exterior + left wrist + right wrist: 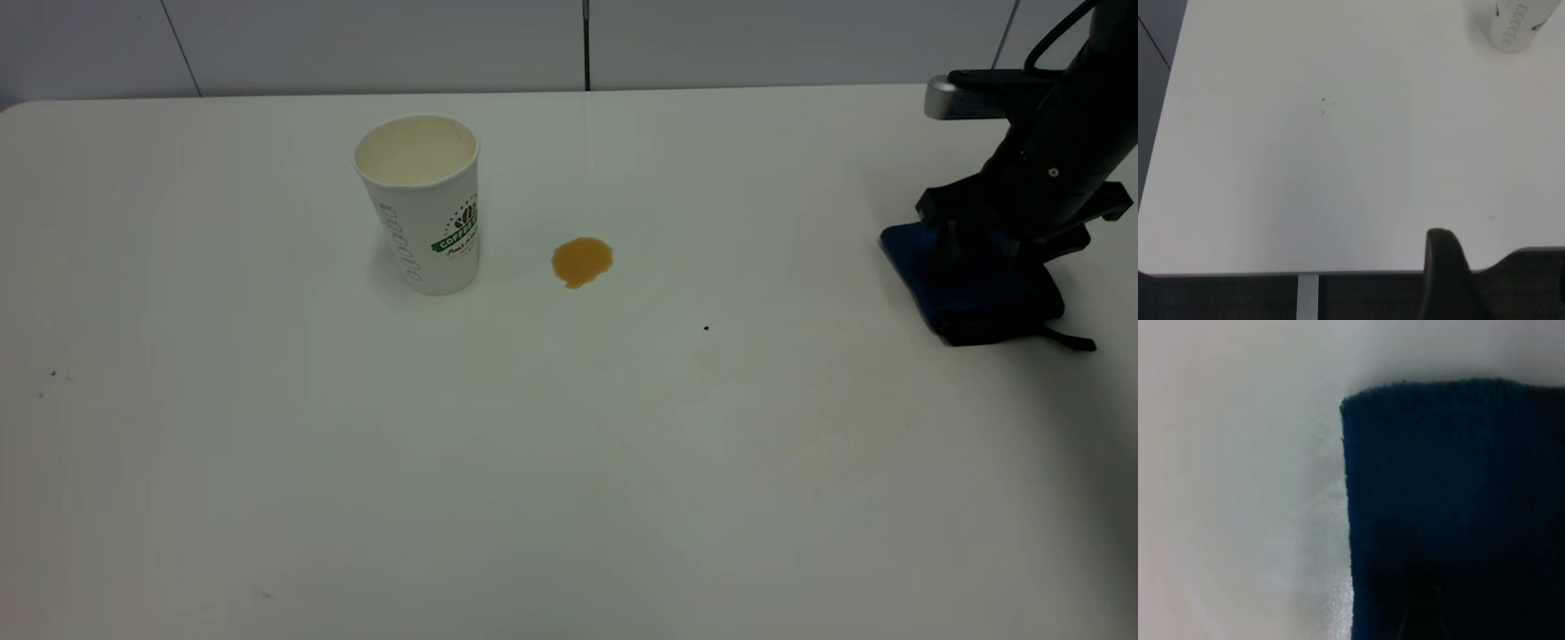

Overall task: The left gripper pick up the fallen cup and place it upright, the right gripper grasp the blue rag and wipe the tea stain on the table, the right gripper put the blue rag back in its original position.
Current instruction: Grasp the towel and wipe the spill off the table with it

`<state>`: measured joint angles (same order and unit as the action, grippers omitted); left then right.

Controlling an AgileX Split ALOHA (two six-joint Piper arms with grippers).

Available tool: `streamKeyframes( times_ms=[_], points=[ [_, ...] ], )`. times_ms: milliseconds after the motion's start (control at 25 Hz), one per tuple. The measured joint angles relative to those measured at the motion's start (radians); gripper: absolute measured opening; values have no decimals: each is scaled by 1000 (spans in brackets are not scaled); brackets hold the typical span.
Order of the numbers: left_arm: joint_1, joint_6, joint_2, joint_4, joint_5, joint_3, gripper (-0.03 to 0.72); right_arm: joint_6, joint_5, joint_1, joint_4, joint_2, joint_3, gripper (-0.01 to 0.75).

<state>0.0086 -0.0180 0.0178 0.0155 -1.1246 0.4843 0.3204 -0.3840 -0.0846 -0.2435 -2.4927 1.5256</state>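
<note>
Standing upright on the plain white worktop (569, 489) in the exterior view is the white paper cup with a green "COFFEE" banner (421, 203), mouth up, left of centre. Just beside it, apart from its base, lies the small amber-brown tea stain (581, 261). Far to the right, the black right gripper (996, 258) is down on the folded dark blue rag with a black strap tail (969, 289); whether its fingers are clamped on the cloth cannot be told.

The left wrist view shows bare worktop, the cup's lower part (1515, 27) far off, and one dark finger (1448, 277) of the left gripper over the worktop's edge; it is part open.

The right wrist view shows the blue rag (1451, 500) close, lying flat on the worktop.
</note>
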Motion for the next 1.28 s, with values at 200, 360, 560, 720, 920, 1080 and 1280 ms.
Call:
streamKeyframes(
  times_ms=[200,360,560,720,920,1080,1280],
  points=[
    [0,0,0,0,0,0,440,4,14,0,0,-6,1,458],
    [0,0,0,0,0,0,440,30,14,14,-6,-6,2,169],
    [0,0,0,0,0,0,440,43,24,94,-4,-12,25,78],
    [0,0,0,0,0,0,440,46,49,204,-7,-45,98,78],
    [0,0,0,0,0,0,440,46,33,303,-20,-113,235,78],
    [0,0,0,0,0,0,440,46,25,368,-22,-161,332,78],
    [0,0,0,0,0,0,440,30,24,433,-24,-205,421,78]
  ],
)
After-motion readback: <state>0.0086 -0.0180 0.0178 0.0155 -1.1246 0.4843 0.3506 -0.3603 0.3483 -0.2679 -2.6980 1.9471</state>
